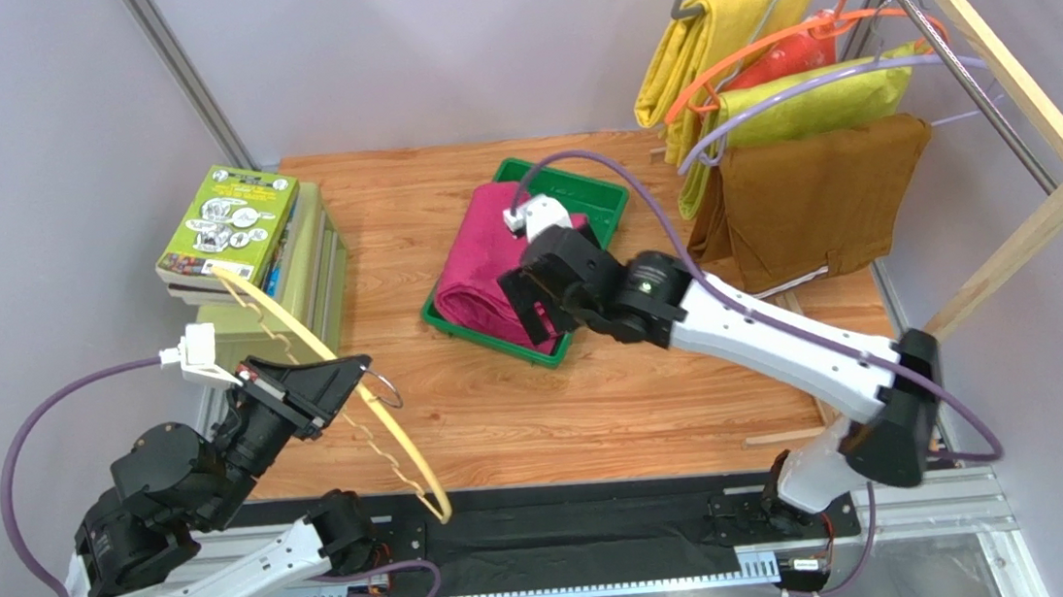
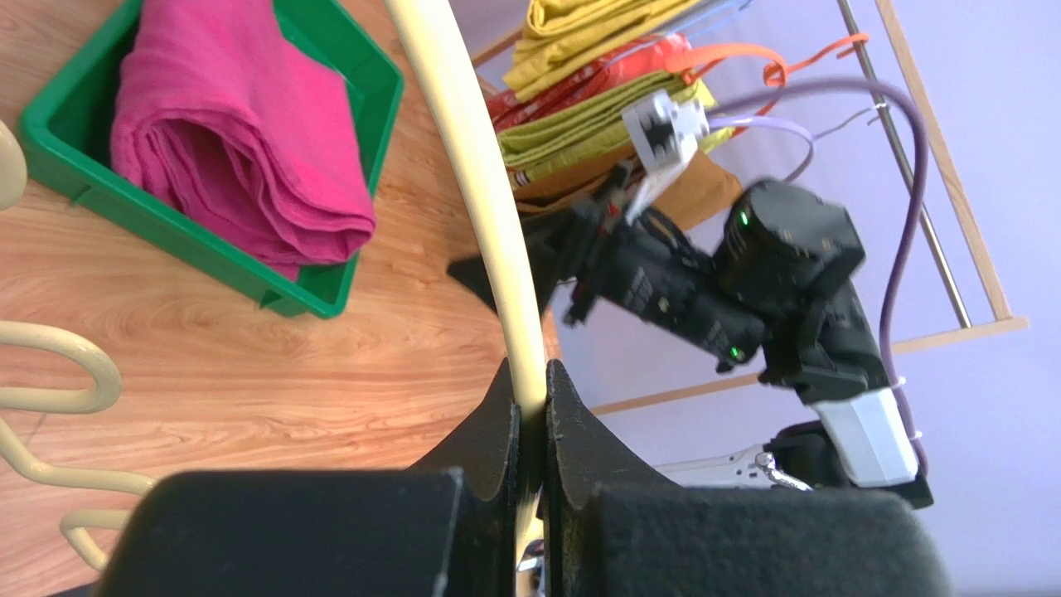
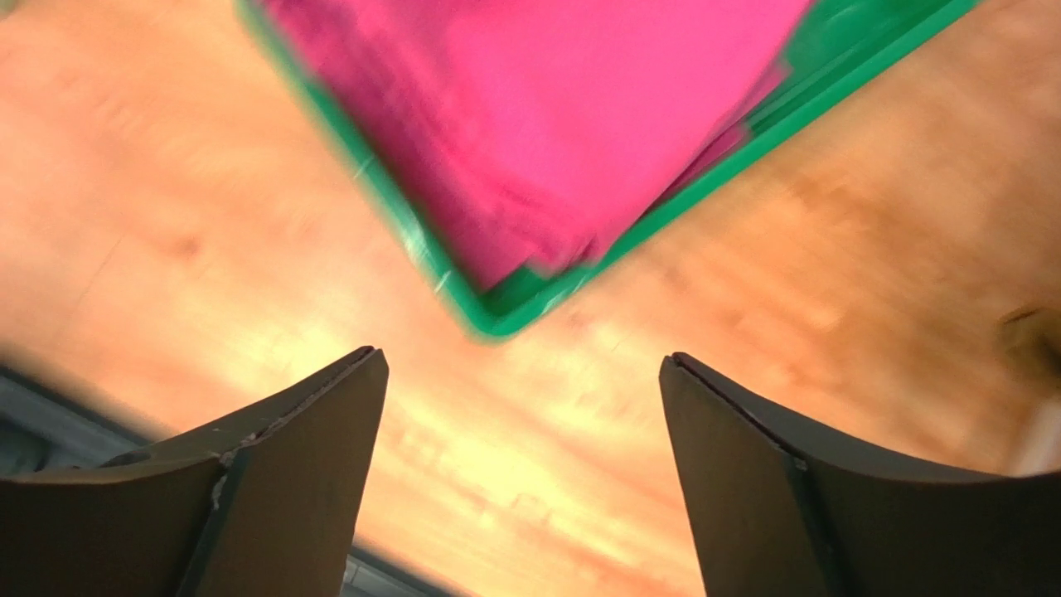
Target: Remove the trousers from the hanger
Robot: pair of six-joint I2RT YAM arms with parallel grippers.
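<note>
Magenta-pink soft fabric trousers (image 1: 483,267) lie folded in the green plastic tray (image 1: 605,207), free of the pale cream curved plastic hanger (image 1: 406,450)
Top view: the right gripper (image 1: 527,314) hovers at the tray's near edge; the left gripper (image 1: 334,388), well left of the tray, grips the hanger; left wrist: jaws clamped on the hanger's smooth, stiff arch, its wavy lower bar bare; right wrist, blurred: jaws wide and empty above the tray's corner; the bundle looks light, limp, thick; its rounded fold seems the surest hold.
</note>
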